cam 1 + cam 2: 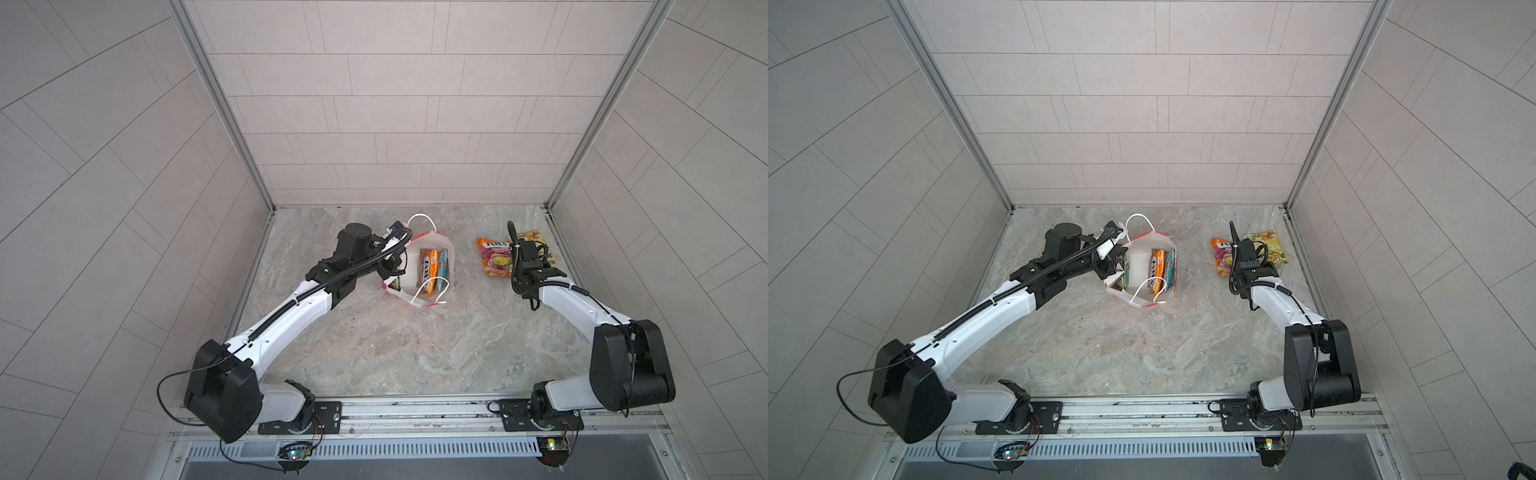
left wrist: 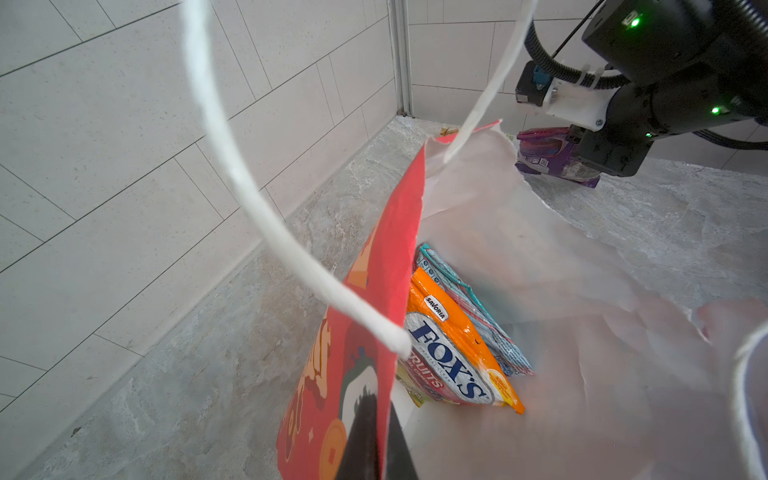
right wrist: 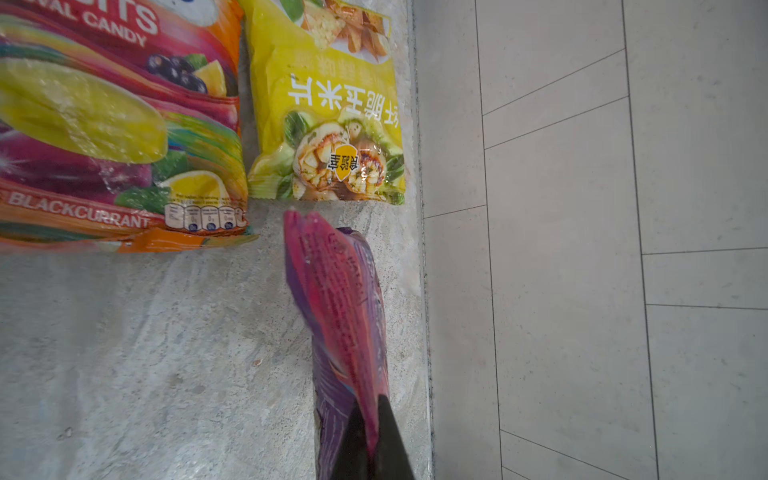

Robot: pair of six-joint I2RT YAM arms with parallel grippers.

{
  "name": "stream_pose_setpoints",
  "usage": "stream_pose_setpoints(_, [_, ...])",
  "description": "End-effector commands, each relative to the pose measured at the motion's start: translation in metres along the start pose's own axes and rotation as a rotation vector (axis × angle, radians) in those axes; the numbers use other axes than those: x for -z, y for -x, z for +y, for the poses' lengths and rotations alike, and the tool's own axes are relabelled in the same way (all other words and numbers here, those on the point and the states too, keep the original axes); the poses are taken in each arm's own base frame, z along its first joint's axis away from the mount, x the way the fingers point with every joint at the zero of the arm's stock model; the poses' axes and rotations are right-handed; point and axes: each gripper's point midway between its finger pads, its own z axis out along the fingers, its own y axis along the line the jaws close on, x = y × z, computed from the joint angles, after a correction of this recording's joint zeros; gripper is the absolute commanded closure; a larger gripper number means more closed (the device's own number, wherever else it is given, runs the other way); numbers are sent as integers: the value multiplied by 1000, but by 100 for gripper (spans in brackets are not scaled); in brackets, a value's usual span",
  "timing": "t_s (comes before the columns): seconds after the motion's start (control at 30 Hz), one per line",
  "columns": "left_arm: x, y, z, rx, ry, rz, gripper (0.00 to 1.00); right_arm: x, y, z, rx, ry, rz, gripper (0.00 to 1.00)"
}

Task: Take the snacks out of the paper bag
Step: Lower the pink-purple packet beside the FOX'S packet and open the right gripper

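A red paper bag (image 1: 1138, 266) stands open on the marbled bench (image 1: 1121, 345). One of its white cord handles (image 1: 1139, 217) arches over the far rim and the other over the near rim. Inside, an orange packet (image 1: 1157, 269) and a light blue packet (image 1: 1169, 266) stand on edge against the bag's right wall. The left hand (image 1: 1115, 264) is at the bag's left rim, its fingers hidden behind the wrist. Well apart to the right, an orange-pink packet (image 1: 1222, 258) and a yellow packet (image 1: 1271, 245) lie flat side by side near the tiled wall (image 1: 1391, 208). The right hand (image 1: 1262, 270) hangs low over their near edges, a purple-pink packet in its grip.
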Motion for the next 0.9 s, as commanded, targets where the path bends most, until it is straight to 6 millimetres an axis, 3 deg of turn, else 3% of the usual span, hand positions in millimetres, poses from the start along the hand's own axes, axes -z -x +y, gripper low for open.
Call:
stream_pose_setpoints(0.0, [1,0,-1,-6,-2,8,100,2,12,-19,-48,-107,-34,100])
stream_pose_setpoints(0.13, [1,-1,-1,-11,4,14,100,0,13,-18,-64,-118,-31,77])
stream_pose_setpoints(0.43, [4,-1,0,-19,15,17,100,11,21,-19,-221,-53,-112,61])
stream_pose_setpoints(0.53, [6,-1,1,-23,21,16,100,13,19,-16,-328,-29,-160,38])
stream_pose_setpoints(0.67, [6,-1,2,-24,26,18,100,25,25,-13,-459,66,-203,37])
stream_pose_setpoints(0.87, [8,-2,3,-27,32,30,100,47,28,33,-728,441,-155,48])
